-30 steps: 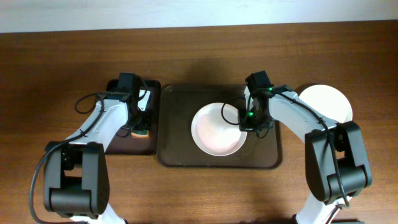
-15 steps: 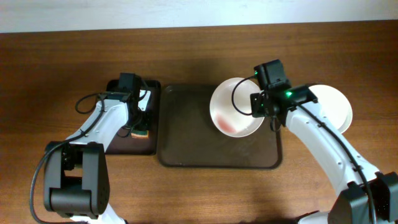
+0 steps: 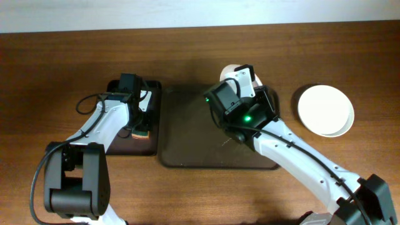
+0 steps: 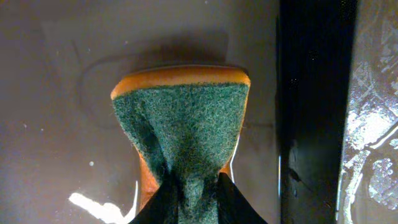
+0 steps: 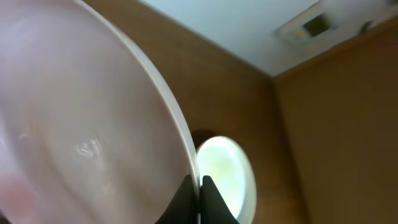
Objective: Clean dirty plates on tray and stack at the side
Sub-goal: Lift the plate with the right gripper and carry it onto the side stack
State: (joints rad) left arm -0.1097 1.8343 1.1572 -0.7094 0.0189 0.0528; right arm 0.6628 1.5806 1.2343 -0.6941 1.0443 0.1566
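Brown wood-grain counter (image 3: 56, 62) carries a large dark brown tray (image 3: 187, 144) at centre and a narrower black tray (image 3: 150, 147) just beside it on the left. Above the brown tray's far right part, the right gripper (image 5: 199, 186) holds a white plate (image 5: 81, 124) off the surface, its fingers clamped on the rim; the plate is steeply tilted, so the overhead view sees it almost edge-on. A second white plate (image 3: 325, 110) lies flat on the counter to the right of the brown tray, apart from it. Over the black tray, the left gripper (image 4: 189, 193) has its fingers pinched on the near end of an orange sponge (image 4: 183, 124), green scouring face towards the wrist camera.
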